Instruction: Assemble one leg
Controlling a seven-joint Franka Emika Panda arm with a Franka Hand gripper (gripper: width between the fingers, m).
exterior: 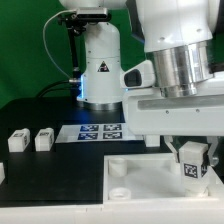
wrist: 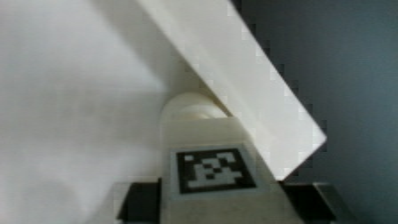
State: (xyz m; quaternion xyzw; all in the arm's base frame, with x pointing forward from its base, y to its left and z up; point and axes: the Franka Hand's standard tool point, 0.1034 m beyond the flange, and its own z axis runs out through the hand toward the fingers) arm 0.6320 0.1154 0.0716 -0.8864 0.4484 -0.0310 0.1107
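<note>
Nearest in the exterior view lies the white plate, cut off by the frame at its near side and at the exterior view's right. Two round sockets show along its side at the exterior view's left; any other sockets are hidden or out of frame.

Over the near part of the plate, toward the exterior view's right, the gripper hangs with its claw closed narrowly on the leg, whose black-and-white tag faces the camera. The leg's lower end merges with the white of the plate, so I cannot tell whether it touches the plate or sits in a socket.

The wrist view shows the same grip. The dark fingers press on either side of the leg, with only their tips in frame. The leg's rounded far end reaches the plate's raised edge. The picture is soft and white lies on white, so contact there is unclear too.

Beyond the plate's corner at the exterior view's left, two loose blocks stand near each other on the dark table. A third white piece is cut by the frame edge. Farther back than the plate lies the marker board, its right end hidden behind the arm. Behind it stands the robot base.
</note>
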